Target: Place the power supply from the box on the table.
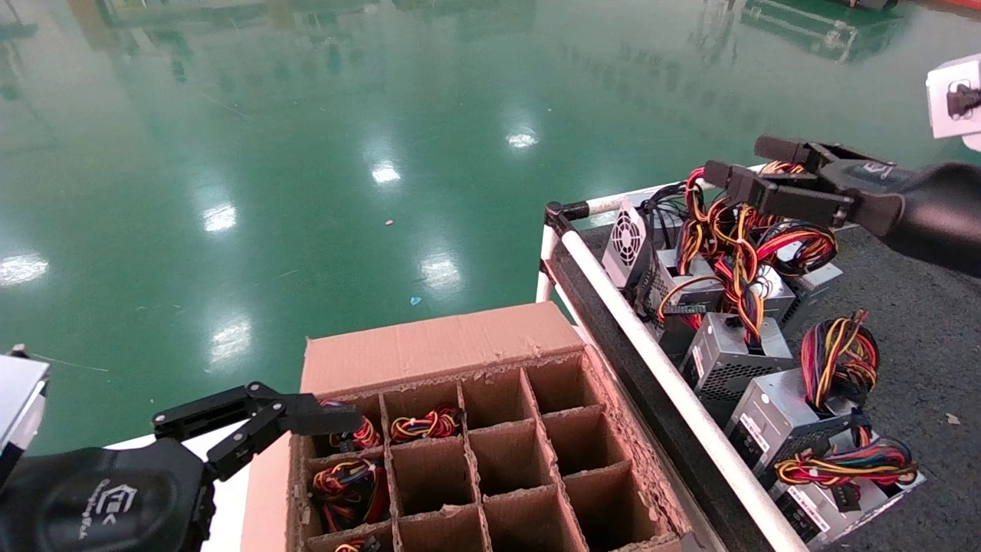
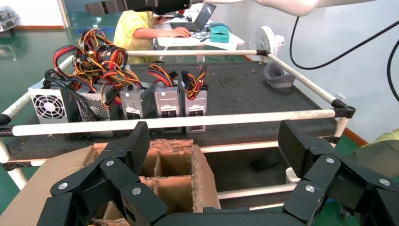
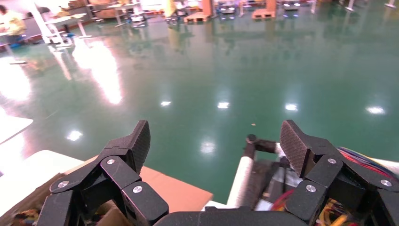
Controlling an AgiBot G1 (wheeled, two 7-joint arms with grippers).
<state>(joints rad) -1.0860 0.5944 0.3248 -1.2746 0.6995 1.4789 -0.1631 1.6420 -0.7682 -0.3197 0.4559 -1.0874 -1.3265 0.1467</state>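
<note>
The box (image 1: 429,345) stands low in the head view, its cardboard grid mostly bare. Power supplies with coloured wire bundles (image 1: 349,483) fill the cells along its left side. My left gripper (image 1: 322,418) hovers open over the box's far left corner, holding nothing; in its wrist view the left gripper (image 2: 217,143) frames the box wall (image 2: 197,174). Several power supplies (image 1: 736,353) stand on the table (image 1: 904,322) at right. My right gripper (image 1: 743,161) hangs open and empty above their tangled wires, its fingers (image 3: 141,139) spread wide.
A white tube rail (image 1: 651,345) runs between box and table. Glossy green floor (image 1: 383,115) lies beyond. A white surface (image 1: 222,491) sits under my left arm. A grey object (image 2: 277,75) rests on the table's far side, and a person in yellow (image 2: 134,28) sits behind it.
</note>
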